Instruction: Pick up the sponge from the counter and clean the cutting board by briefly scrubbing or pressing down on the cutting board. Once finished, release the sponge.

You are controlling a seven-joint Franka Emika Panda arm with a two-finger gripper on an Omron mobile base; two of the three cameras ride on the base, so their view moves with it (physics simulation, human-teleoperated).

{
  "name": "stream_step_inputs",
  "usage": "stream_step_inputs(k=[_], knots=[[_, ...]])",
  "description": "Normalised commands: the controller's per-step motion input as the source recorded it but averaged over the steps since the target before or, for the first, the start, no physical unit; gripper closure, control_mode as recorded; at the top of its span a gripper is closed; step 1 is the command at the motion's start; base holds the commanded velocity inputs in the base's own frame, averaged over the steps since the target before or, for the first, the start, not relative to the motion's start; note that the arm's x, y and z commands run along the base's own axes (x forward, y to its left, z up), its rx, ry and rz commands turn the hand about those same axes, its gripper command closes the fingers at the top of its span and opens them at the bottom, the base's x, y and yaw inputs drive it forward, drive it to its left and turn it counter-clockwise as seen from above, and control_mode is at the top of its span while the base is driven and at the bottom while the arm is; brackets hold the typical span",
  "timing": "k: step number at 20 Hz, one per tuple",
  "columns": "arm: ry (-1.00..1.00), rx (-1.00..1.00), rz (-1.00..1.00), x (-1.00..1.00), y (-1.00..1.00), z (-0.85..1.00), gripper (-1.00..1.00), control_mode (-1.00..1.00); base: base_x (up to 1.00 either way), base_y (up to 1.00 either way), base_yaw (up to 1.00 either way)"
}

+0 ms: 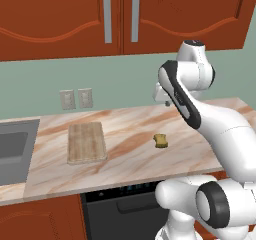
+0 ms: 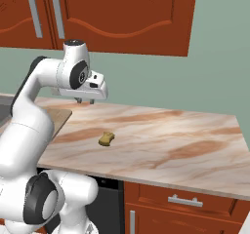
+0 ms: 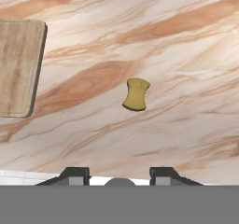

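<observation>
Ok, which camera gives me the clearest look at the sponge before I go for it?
The hand view: the sponge lies near mid-frame, seen from above, its pinched middle plain, clear of the cutting board. Both base views show it small on the counter, lying free, nothing covering it.

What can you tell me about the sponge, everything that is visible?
The sponge is a small mustard-yellow block with a pinched middle and a darker brownish side. It looks soft and dry. It lies flat on the counter, in open space to the right of the cutting board and apart from it. Only the counter touches it. The gripper hangs above the counter, well clear of the sponge, holding nothing.
</observation>
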Motion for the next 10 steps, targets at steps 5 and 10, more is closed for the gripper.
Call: stream_step_inputs(k=[5,10], knots=[[0.00,0.00,0.00,0.00,0.00,-0.21,-1.00,-1.00,0.00,0.00,0.00],[0.01,0.00,0.00,0.00,-0.06,-0.43,-1.00,-1.00,0.00,0.00,0.00]])
